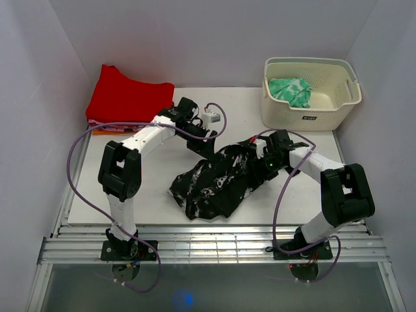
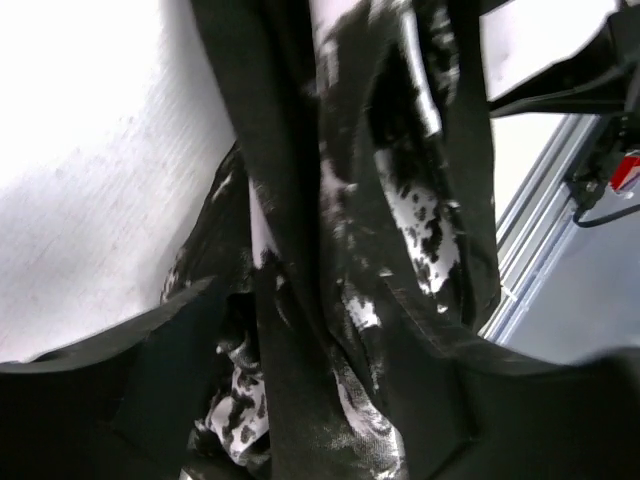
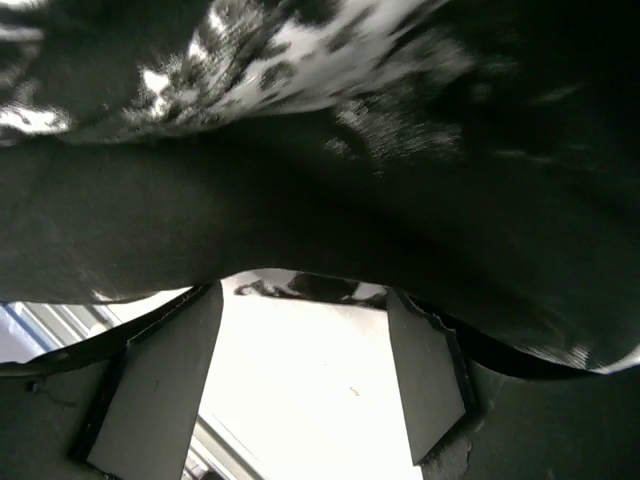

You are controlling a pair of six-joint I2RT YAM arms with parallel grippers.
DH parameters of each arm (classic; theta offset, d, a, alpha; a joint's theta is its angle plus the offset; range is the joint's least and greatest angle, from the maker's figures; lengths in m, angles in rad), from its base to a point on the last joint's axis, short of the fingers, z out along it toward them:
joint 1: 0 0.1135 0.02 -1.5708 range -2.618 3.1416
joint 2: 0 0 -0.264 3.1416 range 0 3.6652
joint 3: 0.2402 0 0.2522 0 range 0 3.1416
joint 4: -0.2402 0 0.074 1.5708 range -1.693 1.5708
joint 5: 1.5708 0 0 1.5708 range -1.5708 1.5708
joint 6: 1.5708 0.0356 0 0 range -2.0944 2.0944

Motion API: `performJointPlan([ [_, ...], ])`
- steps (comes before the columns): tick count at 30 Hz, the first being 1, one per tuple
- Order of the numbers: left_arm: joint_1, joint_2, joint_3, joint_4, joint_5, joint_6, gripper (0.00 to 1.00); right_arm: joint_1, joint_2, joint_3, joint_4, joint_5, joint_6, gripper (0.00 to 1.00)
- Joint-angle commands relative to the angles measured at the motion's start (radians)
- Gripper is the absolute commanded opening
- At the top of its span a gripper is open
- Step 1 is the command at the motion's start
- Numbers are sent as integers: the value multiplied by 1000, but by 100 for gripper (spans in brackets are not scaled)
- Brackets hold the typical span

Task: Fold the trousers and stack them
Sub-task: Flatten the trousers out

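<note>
The trousers [image 1: 218,182], black with white splatter, lie crumpled in a heap at the middle of the white table [image 1: 149,195]. My left gripper [image 1: 205,144] is at the heap's far left edge. In the left wrist view a long bunch of the trousers [image 2: 340,230] runs between its fingers [image 2: 150,370]; the jaws stand apart, with a gap beside the left finger. My right gripper [image 1: 261,160] is at the heap's right edge. In the right wrist view its fingers [image 3: 160,380] stand wide apart over bare table, and the trousers [image 3: 320,170] drape across just beyond the tips.
A folded plain red garment [image 1: 127,97] lies at the back left corner. A cream basket [image 1: 312,116] at the back right holds a green patterned cloth [image 1: 290,91]. Slatted rails run along the table's near edge by the arm bases.
</note>
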Motion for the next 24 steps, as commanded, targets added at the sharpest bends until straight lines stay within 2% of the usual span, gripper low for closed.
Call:
performJointPlan([
  [1,-12,-80,34,80,95,-37,80,-46,-62,66,13,-2,8,72],
  [6,-94,36,179,104,-37,-11,85,-109,-116,50,-66,14,-10,73],
  [10,-147,194,360,104,-147,-51,85,-142,-96,44,-81,39,-12,73],
  [12,-155,242,437,104,-178,-57,82,-142,-73,40,-55,63,3,74],
  [13,-161,281,457,101,-186,-54,77,-142,-55,45,-54,102,8,74],
  [14,-164,297,476,92,-204,-54,67,-142,-34,53,-57,116,11,73],
  [17,-164,318,523,55,-204,-36,59,-142,49,83,-58,166,19,73],
  [21,-147,242,476,79,-226,-25,37,-142,115,123,-49,171,51,71],
  [22,-126,217,432,96,-229,-34,16,-142,134,132,-47,150,60,69],
  [23,-111,167,415,127,-239,-49,6,-142,143,148,-44,139,81,66],
  [24,-95,144,402,137,-244,-81,0,-142,151,157,-46,127,92,64],
])
